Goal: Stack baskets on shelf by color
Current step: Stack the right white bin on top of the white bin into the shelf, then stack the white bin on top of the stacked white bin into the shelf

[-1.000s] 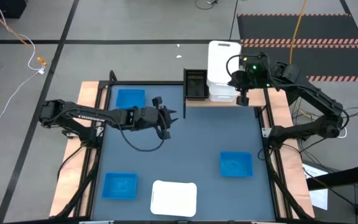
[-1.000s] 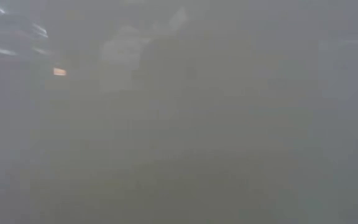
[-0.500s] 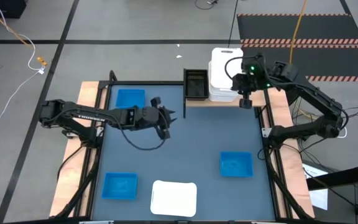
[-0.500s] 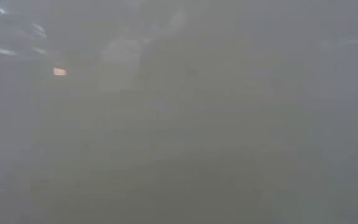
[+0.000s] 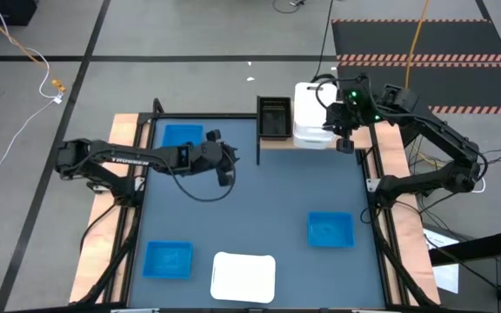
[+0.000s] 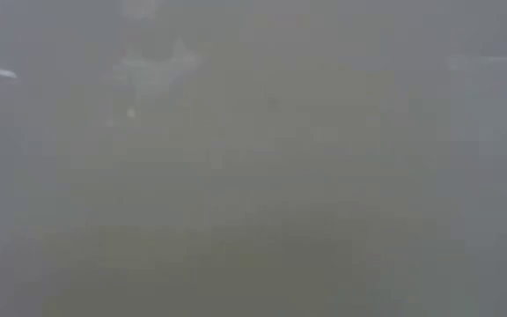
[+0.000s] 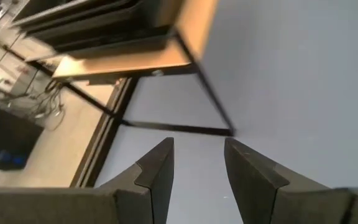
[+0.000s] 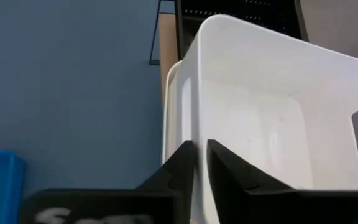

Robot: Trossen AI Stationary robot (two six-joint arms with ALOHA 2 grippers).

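Observation:
On the light-brown shelf [image 5: 277, 143] at the table's far edge stand a black basket [image 5: 274, 116] and a white basket [image 8: 169, 118]. A second white basket [image 5: 311, 109] sits tilted in that white one, and my right gripper [image 5: 336, 122] is shut on it. Three blue baskets lie on the tabletop: far left [image 5: 183, 136], near left [image 5: 168, 259] and right [image 5: 330, 229]. A third white basket [image 5: 243, 276] lies at the near edge. My left gripper [image 5: 224, 161] hovers open over the table's middle left, holding nothing. The low view shows only grey haze. My right gripper pinches the upper white basket's side wall at its rim [image 8: 199, 152], one finger [image 8: 229, 174] inside the basket and the other [image 8: 180, 168] outside. It comes from above at the stack's right side. The basket is tilted, its lower part nested in the white basket beneath.
The shelf's black frame leg [image 7: 207, 93] stands on the tabletop ahead of my left gripper [image 7: 197, 165]. Wooden strips [image 5: 124, 130] run along the table's left and right sides. Open tabletop lies in the middle between the loose baskets.
My right gripper has drawn the white basket from beyond the shelf's far edge toward the near side and down into the white basket on the shelf. My left gripper has pulled back a little toward the table's left and far side and turned.

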